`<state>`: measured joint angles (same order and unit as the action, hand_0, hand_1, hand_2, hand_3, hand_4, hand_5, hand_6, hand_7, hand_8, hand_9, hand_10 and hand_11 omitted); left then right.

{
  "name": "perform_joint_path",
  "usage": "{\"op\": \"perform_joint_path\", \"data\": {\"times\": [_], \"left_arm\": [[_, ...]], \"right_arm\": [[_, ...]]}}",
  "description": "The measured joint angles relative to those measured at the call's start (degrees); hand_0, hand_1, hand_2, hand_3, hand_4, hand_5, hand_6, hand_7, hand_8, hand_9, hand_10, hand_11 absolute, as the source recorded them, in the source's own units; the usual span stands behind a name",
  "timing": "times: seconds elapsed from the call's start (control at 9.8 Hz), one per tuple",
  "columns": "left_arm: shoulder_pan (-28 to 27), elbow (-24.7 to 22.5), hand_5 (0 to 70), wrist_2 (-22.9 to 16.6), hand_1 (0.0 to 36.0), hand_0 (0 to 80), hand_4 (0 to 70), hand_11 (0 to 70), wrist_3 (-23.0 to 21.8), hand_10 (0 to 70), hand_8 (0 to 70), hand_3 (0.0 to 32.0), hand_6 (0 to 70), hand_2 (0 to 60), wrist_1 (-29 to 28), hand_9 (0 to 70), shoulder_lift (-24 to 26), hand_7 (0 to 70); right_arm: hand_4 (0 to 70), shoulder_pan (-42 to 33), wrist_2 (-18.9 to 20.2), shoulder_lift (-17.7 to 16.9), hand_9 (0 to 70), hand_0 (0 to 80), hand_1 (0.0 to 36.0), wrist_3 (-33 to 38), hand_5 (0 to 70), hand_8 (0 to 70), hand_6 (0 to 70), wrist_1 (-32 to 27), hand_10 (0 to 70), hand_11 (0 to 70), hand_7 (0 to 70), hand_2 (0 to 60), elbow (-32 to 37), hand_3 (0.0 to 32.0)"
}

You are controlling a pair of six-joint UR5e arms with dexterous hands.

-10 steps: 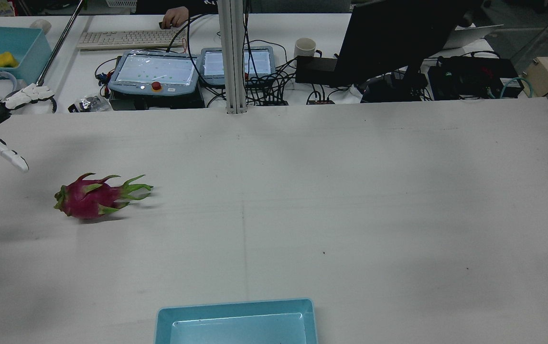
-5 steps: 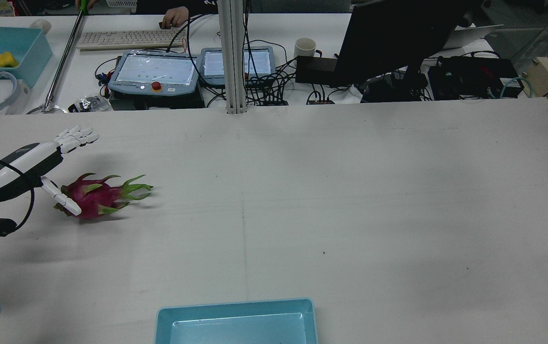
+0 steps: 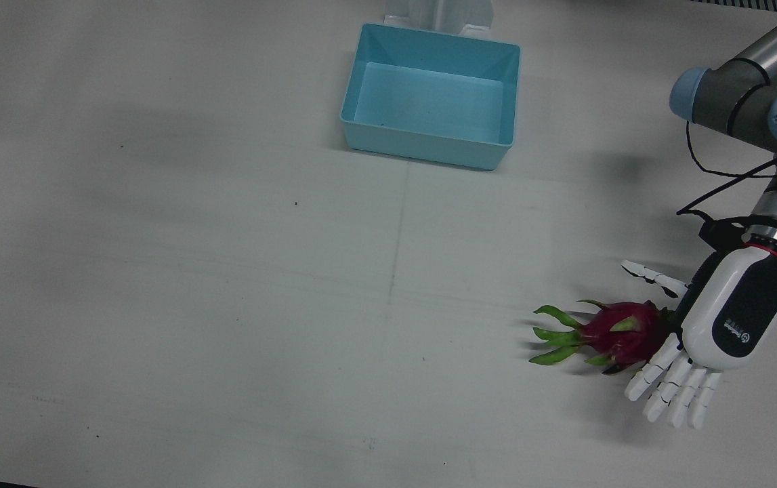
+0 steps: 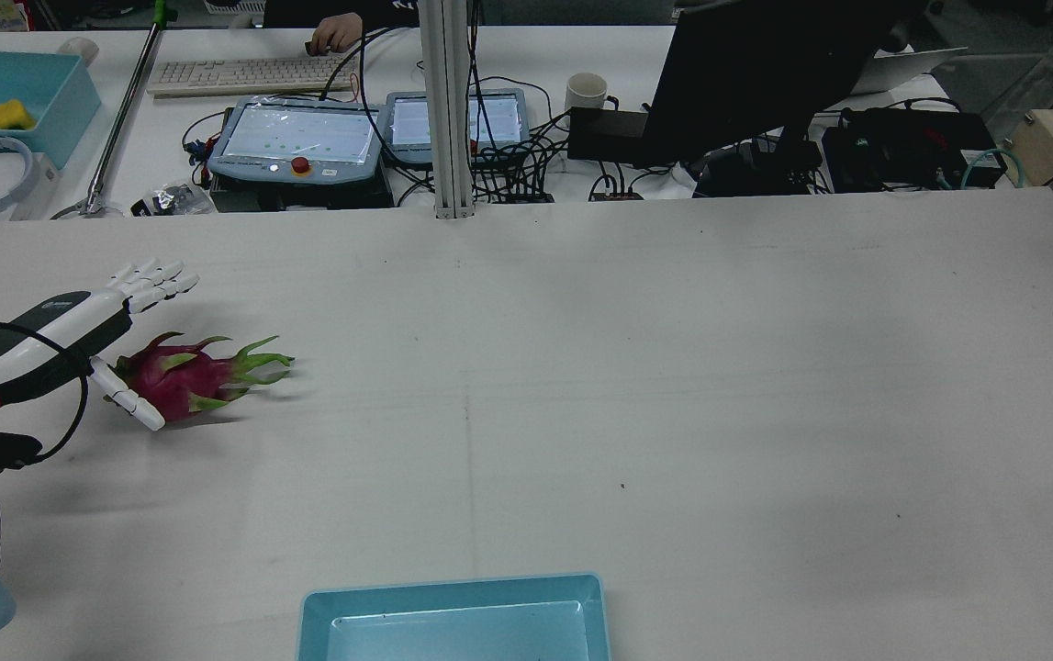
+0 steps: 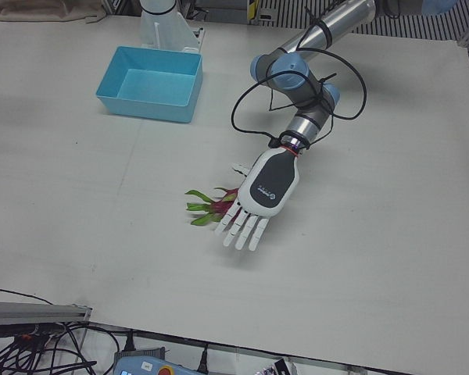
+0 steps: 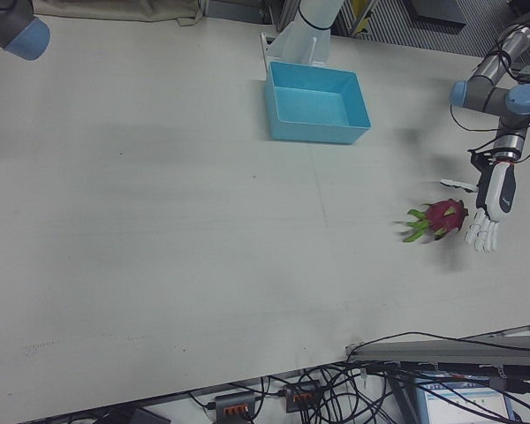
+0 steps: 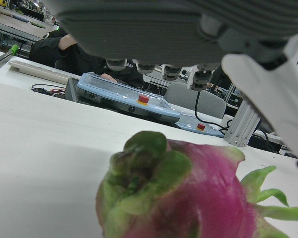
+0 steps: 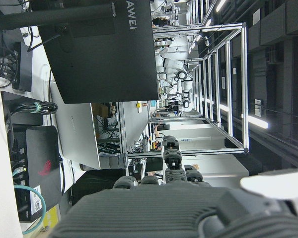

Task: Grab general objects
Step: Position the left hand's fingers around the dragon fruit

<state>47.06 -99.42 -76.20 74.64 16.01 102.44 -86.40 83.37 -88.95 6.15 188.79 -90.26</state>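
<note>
**A:** What did the risk look like at that moment?

**B:** Mostly that the dragon fruit [image 3: 622, 333] would roll or skid. It lay on its side on the bare table [image 3: 225, 271], rounded and scaly-skinned, with its green leafy tips pointing toward the table's middle. The left hand [image 3: 723, 325] sat at the blunt stem end, not squarely over the body. If the fingers [image 3: 673, 390] curled in from there, they would likely have nudged the fruit forward instead of wrapping it.

**A:** So the hand held nothing?

**B:** Nothing. The fingers were spread and nearly straight, reaching past the far side of the fruit, while the thumb [image 3: 652, 276] stuck out on the near side, toward the robot. The fruit's stem end lay between them, just under the palm. Whether the palm touched the skin could not be told; the left hand view showed the fruit [image 7: 188, 198] very close below it.

**A:** And the bin?

**B:** The blue bin [image 3: 432, 95] stood empty, well apart, near the pedestals.

**A:** The right hand?

**B:** Its own camera showed only the palm [image 8: 188, 218] pointed at the room; its finger posture could not be judged.
</note>
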Motion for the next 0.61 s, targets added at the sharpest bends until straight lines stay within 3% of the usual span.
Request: {"op": "perform_joint_path", "data": {"times": [0.2, 0.61], "left_arm": [[0.0, 0.2, 2.4, 0.0, 25.7, 54.8, 0.0, 0.0, 3.8, 0.0, 0.0, 7.2, 0.0, 8.0, 0.4, 0.0, -0.1, 5.1], [-0.2, 0.6, 4.0, -0.1, 28.4, 56.6, 0.0, 0.0, 11.0, 0.0, 0.0, 6.2, 0.0, 12.7, 0.9, 0.0, 0.3, 5.9]], "right_arm": [[0.0, 0.0, 0.0, 0.0, 0.0, 0.0, 0.0, 0.0, 0.0, 0.0, 0.0, 0.0, 0.0, 0.0, 0.0, 0.0, 0.0, 0.0], [0.0, 0.0, 0.0, 0.0, 0.0, 0.0, 0.0, 0.0, 0.0, 0.0, 0.0, 0.0, 0.0, 0.0, 0.0, 0.0, 0.0, 0.0]]}}
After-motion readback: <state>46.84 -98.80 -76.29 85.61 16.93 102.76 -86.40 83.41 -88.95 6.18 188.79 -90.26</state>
